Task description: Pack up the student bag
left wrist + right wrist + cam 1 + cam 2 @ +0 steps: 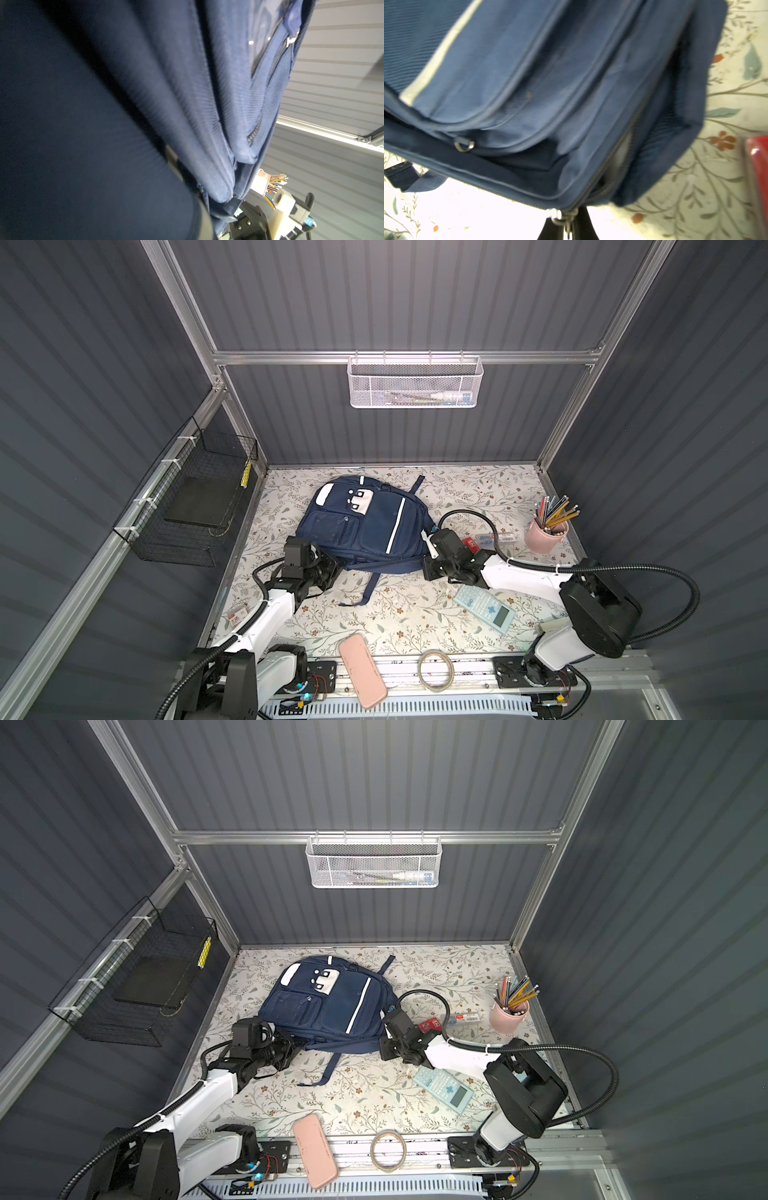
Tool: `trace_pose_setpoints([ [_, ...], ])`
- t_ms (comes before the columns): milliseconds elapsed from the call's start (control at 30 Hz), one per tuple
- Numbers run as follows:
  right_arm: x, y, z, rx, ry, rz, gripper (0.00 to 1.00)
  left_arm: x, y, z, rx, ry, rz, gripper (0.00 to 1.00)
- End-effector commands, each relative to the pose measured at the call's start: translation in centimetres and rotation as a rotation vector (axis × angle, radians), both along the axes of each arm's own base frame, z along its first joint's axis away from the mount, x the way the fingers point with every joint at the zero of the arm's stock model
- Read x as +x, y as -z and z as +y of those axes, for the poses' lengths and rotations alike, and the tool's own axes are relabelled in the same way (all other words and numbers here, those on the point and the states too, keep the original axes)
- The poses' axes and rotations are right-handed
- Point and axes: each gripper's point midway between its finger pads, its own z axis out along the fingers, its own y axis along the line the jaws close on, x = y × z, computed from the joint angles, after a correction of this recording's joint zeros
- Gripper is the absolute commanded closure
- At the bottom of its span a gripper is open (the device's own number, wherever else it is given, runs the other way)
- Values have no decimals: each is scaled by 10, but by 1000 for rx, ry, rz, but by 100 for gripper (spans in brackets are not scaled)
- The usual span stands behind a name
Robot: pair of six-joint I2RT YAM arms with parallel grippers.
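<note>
I am watching the student bag (365,526) (328,1006) in both top views. It is lying flat, front side up, on the flowery table (415,626). It is sitting between my two claws and touching both. The left claw (330,562) is pushing into one near corner of the bag. The right claw (429,548) is sitting at the other near corner.

Only the right wrist view is showing me a grip. There the right claw (566,230) is squeezing tight on a small metal zip pull (560,217) at the bag's edge. Just past the claw the zip is gaping a little, with a pale strip peeking out. The top views are too far off to show that pull. The same wrist view is catching a red box (758,166) lying just beside this claw.

The left wrist view is filling up with dark blue cloth. The left claw is closed all the way. I cannot tell if it is pinching cloth or only pressing on it. Past the bag, this view is showing the pink cup of pencils (260,182), well away from the claw.

In the top views the left claw's tips are hiding under its own wrist. The right wrist view is looking blurry. The right arm is reaching past one end of the calculator (484,608), which is lying behind the right claw.
</note>
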Motion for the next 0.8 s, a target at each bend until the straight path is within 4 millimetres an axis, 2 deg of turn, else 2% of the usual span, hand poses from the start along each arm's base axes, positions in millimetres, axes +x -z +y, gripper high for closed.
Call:
trace_pose_setpoints([
  [0, -3, 5, -26, -114, 23, 39, 100, 19, -9, 7, 43, -8, -63, 100],
  [100, -22, -5, -2, -137, -58, 23, 100, 33, -6, 2, 18, 12, -61, 100],
  [133, -30, -6, 7, -146, -80, 20, 100, 40, -7, 1, 11, 12, -69, 94],
  [200, -46, -10, 32, -128, -129, 24, 100, 52, -11, 3, 28, 2, -94, 73],
  [267, -56, -13, 59, -70, -148, 35, 100, 65, -17, 7, 63, -4, -118, 45],
  [367, -63, -19, 104, 28, -179, 53, 100, 74, -25, 8, 85, 0, -131, 20],
  [433, -59, -22, 131, 55, -193, 50, 100, 69, -25, 13, 105, -14, -114, 17],
  [533, -47, -29, 169, 117, -201, 46, 100, 45, -16, 35, 203, -94, -3, 2],
  [567, -42, -31, 182, 141, -204, 44, 100, 37, -16, 37, 214, -95, 12, 1],
  [700, -33, -41, 221, 199, -242, 43, 100, 12, -16, 19, 46, -105, 14, 3],
  [767, -34, -46, 232, 217, -256, 28, 100, 2, -13, 13, -23, -108, 30, 12],
])
